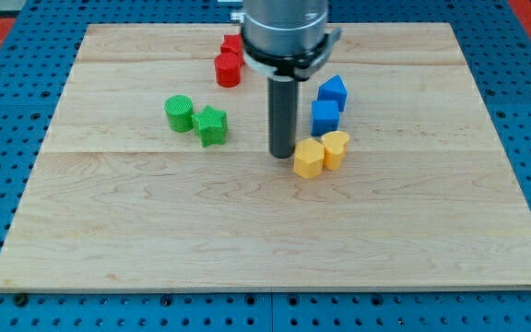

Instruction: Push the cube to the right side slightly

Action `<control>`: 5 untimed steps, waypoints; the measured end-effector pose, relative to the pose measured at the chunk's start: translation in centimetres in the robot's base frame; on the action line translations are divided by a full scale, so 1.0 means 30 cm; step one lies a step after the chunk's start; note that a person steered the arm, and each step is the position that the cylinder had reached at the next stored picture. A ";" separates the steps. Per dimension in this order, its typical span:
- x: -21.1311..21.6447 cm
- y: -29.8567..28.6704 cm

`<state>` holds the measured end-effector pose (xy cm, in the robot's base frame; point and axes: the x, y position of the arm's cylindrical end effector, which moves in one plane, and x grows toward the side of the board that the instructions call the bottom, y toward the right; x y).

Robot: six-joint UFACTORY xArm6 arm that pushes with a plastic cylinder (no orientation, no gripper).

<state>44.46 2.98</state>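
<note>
A blue cube (324, 116) sits right of the board's middle, with a second blue block (333, 91) of uneven shape just above it. My tip (281, 153) rests on the board to the left of and slightly below the blue cube, a short gap away. It stands right beside the left edge of a yellow hexagonal block (308, 159). A second yellow block (336, 148) touches that one on its right, just below the blue cube.
A green cylinder (180, 112) and a green star block (211, 124) sit at the left of my tip. Two red blocks (229, 69) (232, 45) lie near the view's top, partly behind the arm. The wooden board (275, 231) lies on a blue pegboard.
</note>
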 end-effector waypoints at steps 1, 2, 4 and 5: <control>0.148 0.078; 0.184 0.120; 0.401 0.321; 0.163 0.562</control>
<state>49.34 19.84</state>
